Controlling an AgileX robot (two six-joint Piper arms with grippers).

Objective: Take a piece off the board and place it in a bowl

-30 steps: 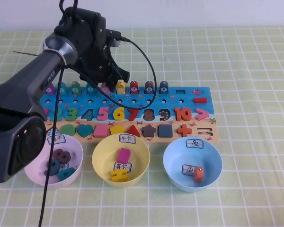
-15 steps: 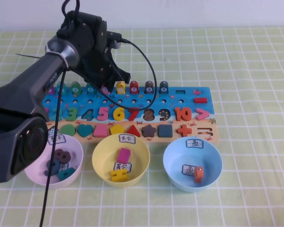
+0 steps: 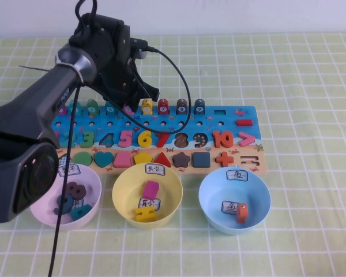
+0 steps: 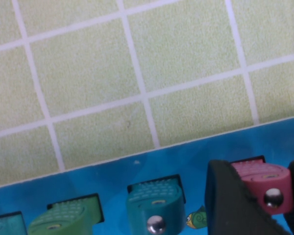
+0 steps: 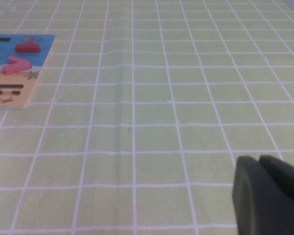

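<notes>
From the high view I have the left gripper (image 3: 128,103) down over the far row of the board (image 3: 230,124), toward the table's (image 3: 311,86) far-left part; its jaws are narrowed around the pink piece (image 3: 128,108), which sits in its slot between the teal piece (image 3: 110,106) and the yellow piece (image 3: 146,105); nearer me stand the pink bowl (image 3: 41,212), the yellow bowl (image 3: 120,190) and the blue bowl (image 3: 210,187), each with pieces inside; the right arm does not show here.

On the left wrist view, a dark finger (image 4: 232,205) presses one side of the pink piece (image 4: 267,183) and the other finger shows at its far side; the teal piece (image 4: 154,203) and a green piece (image 4: 63,218) stand alongside in their slots.

On the right wrist view, the right gripper (image 5: 262,193) hangs over bare table beside the board's end (image 5: 19,68); its jaws are closed together, holding nothing.
</notes>
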